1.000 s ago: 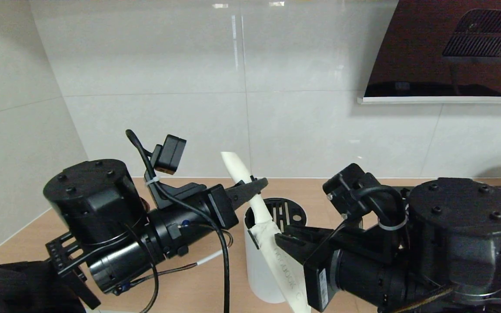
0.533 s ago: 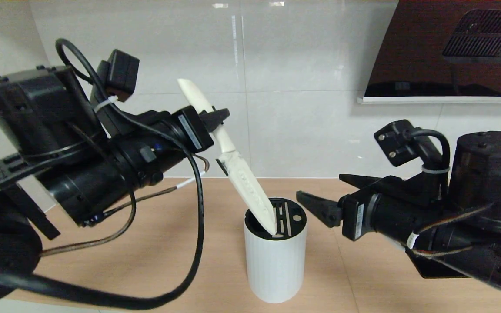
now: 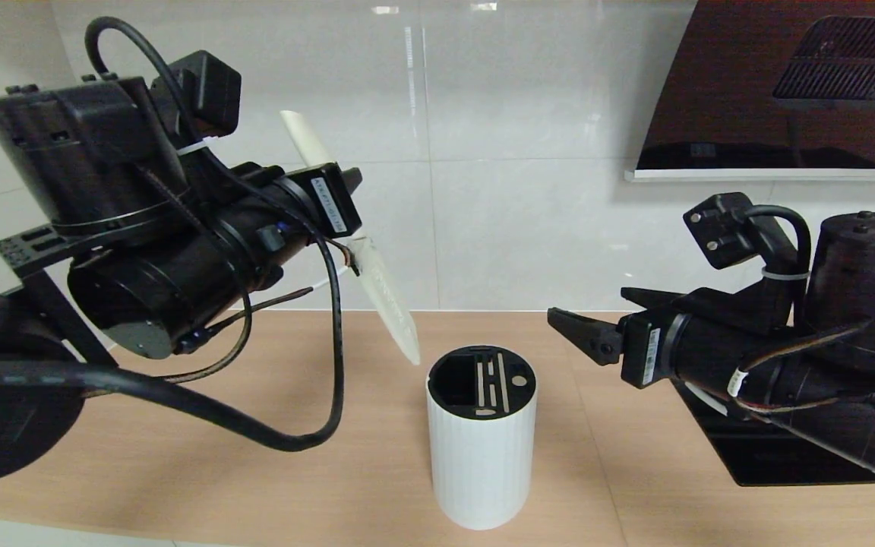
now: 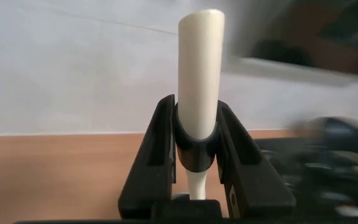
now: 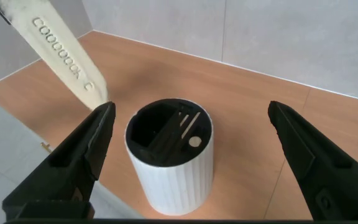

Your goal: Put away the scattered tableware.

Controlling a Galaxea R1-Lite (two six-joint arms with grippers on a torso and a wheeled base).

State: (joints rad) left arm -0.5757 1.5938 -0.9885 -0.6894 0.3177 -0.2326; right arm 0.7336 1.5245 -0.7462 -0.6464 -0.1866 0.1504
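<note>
My left gripper [image 3: 339, 186] is shut on the handle of a white knife [image 3: 384, 296], held high over the counter. The blade slants down to the right, its tip just up and left of the white cylindrical holder [image 3: 481, 448]. The holder's black slotted top [image 3: 483, 382] faces up. In the left wrist view the cream handle [image 4: 199, 74] stands clamped between the fingers [image 4: 160, 146]. My right gripper [image 3: 578, 330] is open, level with the holder's top on its right. In the right wrist view its fingertips [image 5: 101, 124] flank the holder [image 5: 169, 162], and the knife blade [image 5: 58, 53] hangs above.
The holder stands on a light wooden counter [image 3: 331, 471] against a white tiled wall. A black cooktop [image 3: 756, 456] lies on the counter under my right arm. A dark range hood [image 3: 787, 91] hangs at upper right.
The left gripper lifted the knife and drew it left, so the blade tip is now left of the holder. The right gripper backed off slightly to the right.
</note>
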